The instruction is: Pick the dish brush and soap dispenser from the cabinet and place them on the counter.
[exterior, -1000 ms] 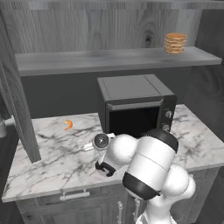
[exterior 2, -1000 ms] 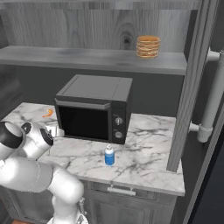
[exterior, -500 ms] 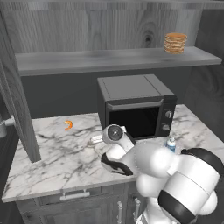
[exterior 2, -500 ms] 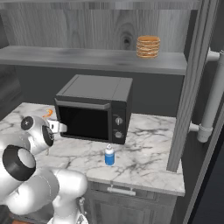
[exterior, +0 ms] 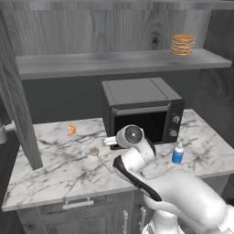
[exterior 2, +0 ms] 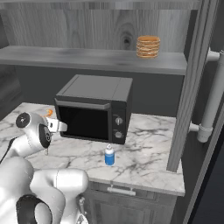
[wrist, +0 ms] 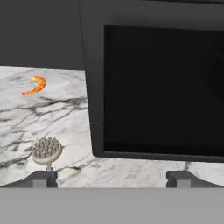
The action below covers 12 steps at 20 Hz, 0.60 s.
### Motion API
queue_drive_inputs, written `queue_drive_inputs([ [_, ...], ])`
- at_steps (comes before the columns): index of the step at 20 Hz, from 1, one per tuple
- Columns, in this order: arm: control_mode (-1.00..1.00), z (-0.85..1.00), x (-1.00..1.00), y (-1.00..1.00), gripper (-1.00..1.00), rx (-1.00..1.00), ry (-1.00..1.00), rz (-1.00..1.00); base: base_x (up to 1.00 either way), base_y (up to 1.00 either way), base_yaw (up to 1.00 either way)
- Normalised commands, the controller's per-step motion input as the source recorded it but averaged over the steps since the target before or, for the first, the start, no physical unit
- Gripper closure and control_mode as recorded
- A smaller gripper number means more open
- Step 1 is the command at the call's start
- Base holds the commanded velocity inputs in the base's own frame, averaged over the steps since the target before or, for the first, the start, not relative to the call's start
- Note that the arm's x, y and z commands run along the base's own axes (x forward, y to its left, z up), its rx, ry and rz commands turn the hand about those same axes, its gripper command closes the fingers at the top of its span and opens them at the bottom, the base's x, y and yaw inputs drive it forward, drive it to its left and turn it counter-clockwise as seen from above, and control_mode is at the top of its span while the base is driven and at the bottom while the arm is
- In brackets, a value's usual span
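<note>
The tool [wrist: 112,175] stood with its two tips wide apart and nothing between them, held low over the counter [exterior: 59,169] and facing the dark door of the microwave [wrist: 162,87]. Just beside the tool's left tip, the dish brush [wrist: 46,150] lay on the marble with its round bristled head turned up toward the camera; in the left base view the brush [exterior: 101,157] showed as a thin stick with a pale round head, just left of the arm, in front of the microwave's left corner. Farther off to that same side lay a small orange curled item [wrist: 35,85], near the back of the counter. The soap dispenser [exterior: 178,153] stood upright on the counter, well apart from the tool, in front of the microwave's knob side; from the right base view the bottle [exterior 2: 109,155] was near the counter's front edge. Above, the cabinet [exterior 2: 96,59] stood open, with a stack of tan discs [exterior 2: 148,46] on its grey shelf.
</note>
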Motion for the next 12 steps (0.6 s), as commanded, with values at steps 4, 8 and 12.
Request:
queue_drive_inputs([
  [4,-1.00,0.51,-0.47,-0.16,-1.00,0.00,0.00,-0.09,0.00,0.00,0.00],
  [8,-1.00,0.57,-0.46,-0.14,-1.00,0.00,0.00,-0.09,0.00,0.00,0.00],
  [12,-1.00,0.62,-0.47,-0.12,-1.00,0.00,0.00,-0.08,0.00,0.00,0.00],
])
